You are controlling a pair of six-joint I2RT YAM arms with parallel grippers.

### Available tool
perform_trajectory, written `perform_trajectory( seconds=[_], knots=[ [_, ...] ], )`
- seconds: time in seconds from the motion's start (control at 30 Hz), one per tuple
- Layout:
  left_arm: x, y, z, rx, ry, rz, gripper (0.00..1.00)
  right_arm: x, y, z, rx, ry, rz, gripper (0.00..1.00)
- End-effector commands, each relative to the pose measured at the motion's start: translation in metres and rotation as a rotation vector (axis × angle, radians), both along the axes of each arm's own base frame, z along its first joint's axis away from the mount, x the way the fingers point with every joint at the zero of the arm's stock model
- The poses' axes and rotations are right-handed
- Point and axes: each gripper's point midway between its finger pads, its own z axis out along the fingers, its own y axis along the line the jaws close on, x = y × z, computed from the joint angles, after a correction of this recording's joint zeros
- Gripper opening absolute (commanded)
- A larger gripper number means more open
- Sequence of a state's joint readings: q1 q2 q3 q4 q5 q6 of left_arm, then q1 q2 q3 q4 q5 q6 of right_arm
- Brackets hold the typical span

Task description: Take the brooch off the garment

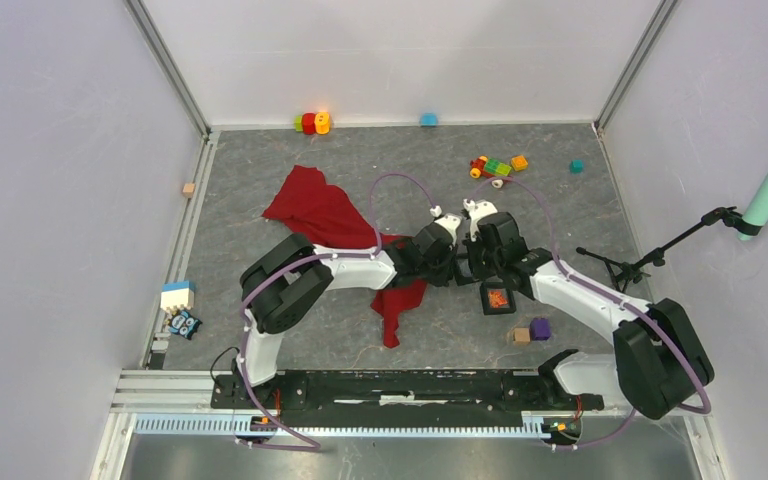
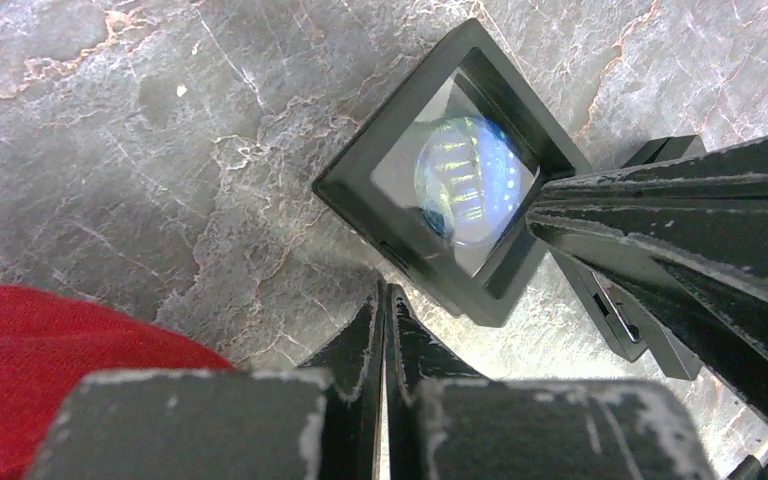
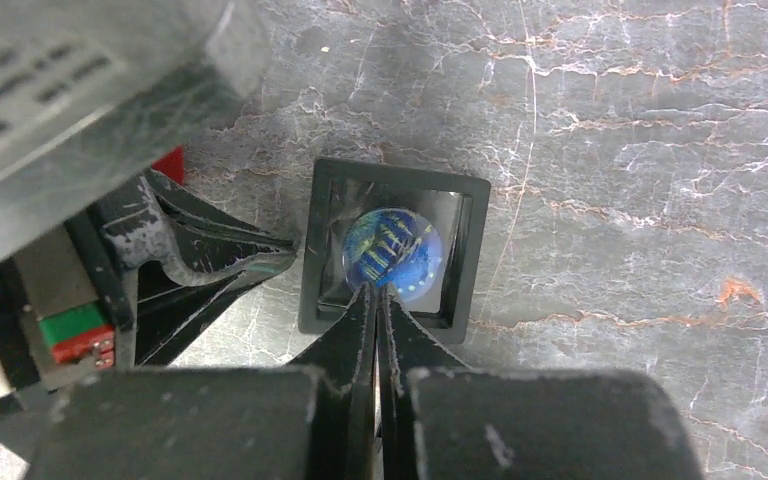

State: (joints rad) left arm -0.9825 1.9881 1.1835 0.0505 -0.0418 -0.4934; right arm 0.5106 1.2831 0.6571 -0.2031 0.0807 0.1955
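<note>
The brooch point(image 3: 392, 245) is lying flat on the grey marbled bench point(image 3: 640, 150). It is a round piece, shimmering blue with yellow-green streaks, inside a black square display frame. It is sitting off the garment point(image 1: 320, 210) (deep red, crumpled, spreading leftward under the left arm), whose edge is showing near it in the left wrist view. The right claw point(image 3: 377, 295) is clenched, its tips overlapping the frame's near edge. The left claw point(image 2: 385, 300) is clenched too, its tips pointing at the frame's side. Whether either is actually pinching the frame is not clear.
</note>
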Motion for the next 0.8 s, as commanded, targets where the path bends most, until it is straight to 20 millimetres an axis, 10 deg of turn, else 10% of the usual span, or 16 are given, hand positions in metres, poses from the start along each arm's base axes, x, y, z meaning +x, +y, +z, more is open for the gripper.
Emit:
perform_trajectory(
  seconds=[0.0, 0.2, 0.27, 0.37, 0.77],
  knots=[
    [-0.004, 0.013, -0.023, 0.046, 0.047, 0.024, 0.02, 0.006, 0.004, 0.018, 0.038, -0.054, -0.009, 0.0],
    [-0.011, 0.031, -0.001, 0.021, 0.023, 0.038, 0.02, 0.009, 0.003, 0.037, 0.05, -0.092, -0.009, 0.07],
    [-0.016, 0.042, 0.009, 0.017, 0.012, 0.041, 0.02, 0.006, 0.007, 0.038, 0.063, -0.084, 0.011, 0.61],
    [-0.023, 0.054, 0.03, 0.002, -0.011, 0.034, 0.02, 0.008, 0.003, 0.037, 0.046, -0.091, -0.002, 0.97],
    [-0.03, 0.118, 0.083, 0.045, -0.085, 0.142, 0.54, 0.025, 0.005, 0.023, 0.049, 0.027, 0.048, 0.98]
  ],
)
